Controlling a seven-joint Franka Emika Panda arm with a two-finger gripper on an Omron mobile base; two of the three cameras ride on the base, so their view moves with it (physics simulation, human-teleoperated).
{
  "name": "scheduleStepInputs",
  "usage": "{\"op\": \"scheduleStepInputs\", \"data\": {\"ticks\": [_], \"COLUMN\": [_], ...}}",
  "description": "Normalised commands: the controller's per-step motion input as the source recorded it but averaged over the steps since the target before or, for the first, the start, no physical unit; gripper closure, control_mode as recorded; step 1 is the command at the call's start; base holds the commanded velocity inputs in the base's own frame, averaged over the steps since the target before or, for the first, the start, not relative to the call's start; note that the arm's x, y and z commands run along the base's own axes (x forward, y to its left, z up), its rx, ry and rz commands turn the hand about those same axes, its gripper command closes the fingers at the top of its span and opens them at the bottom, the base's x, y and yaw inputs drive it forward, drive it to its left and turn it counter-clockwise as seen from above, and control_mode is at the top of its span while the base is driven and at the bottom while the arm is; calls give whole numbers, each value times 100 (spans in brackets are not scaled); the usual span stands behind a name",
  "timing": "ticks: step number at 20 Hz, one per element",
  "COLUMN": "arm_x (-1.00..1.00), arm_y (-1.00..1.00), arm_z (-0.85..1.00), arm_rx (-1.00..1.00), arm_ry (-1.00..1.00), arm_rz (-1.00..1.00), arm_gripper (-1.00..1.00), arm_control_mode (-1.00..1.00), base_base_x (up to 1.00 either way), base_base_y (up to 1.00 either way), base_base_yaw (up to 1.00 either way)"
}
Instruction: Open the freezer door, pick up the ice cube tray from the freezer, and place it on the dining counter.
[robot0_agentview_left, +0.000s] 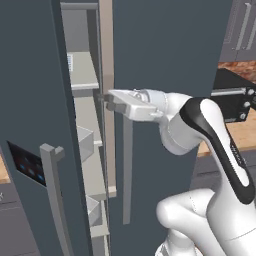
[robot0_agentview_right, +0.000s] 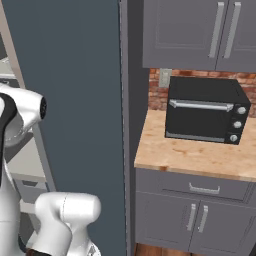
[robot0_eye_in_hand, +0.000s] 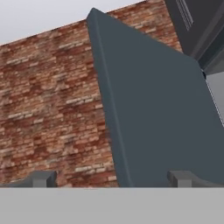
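The freezer door (robot0_agentview_left: 30, 100), slate-blue with a black lit panel (robot0_agentview_left: 27, 166) and a grey bar handle (robot0_agentview_left: 52, 197), stands swung partly open at the left. Behind it the freezer (robot0_agentview_left: 87, 117) shows grey shelves, white bins and a beige centre strip (robot0_agentview_left: 106, 60). A small pale grid-like patch on the upper shelf looks like the ice cube tray (robot0_agentview_left: 69, 62). My gripper (robot0_agentview_left: 106, 100) reaches left into the gap beside the centre strip, open and holding nothing. In the hand view the gripper (robot0_eye_in_hand: 111, 179) has its fingertips (robot0_eye_in_hand: 41, 178) wide apart before a slate-blue door panel (robot0_eye_in_hand: 157, 118). The dining counter is out of view.
The plain slate-blue door (robot0_agentview_left: 165, 50) with its grey handle (robot0_agentview_left: 127, 170) stays shut right of the gripper. A wood-topped grey cabinet (robot0_agentview_right: 200, 155) at the right carries a black oven (robot0_agentview_right: 205, 110), with grey wall cupboards (robot0_agentview_right: 200, 30) above. A brick wall (robot0_eye_in_hand: 48, 105) lies beyond the open door.
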Motion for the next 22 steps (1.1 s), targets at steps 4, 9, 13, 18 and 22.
{"op": "scheduleStepInputs", "data": {"ticks": [4,9,13,18,22], "arm_x": [7,0,0,3,6], "arm_y": [0,4,39,26,10], "arm_z": [0,0,0,-6,-1], "arm_rx": [-8,-6,-5,0,0], "arm_ry": [-2,-3,-8,-16,-15], "arm_rz": [2,5,4,5,6], "arm_gripper": [-100,-100,-100,-100,-100], "arm_control_mode": [-100,-100,-100,-100,-100], "base_base_x": [0,0,0,0,0], "base_base_y": [0,0,0,0,0], "base_base_yaw": [0,0,0,0,0]}}
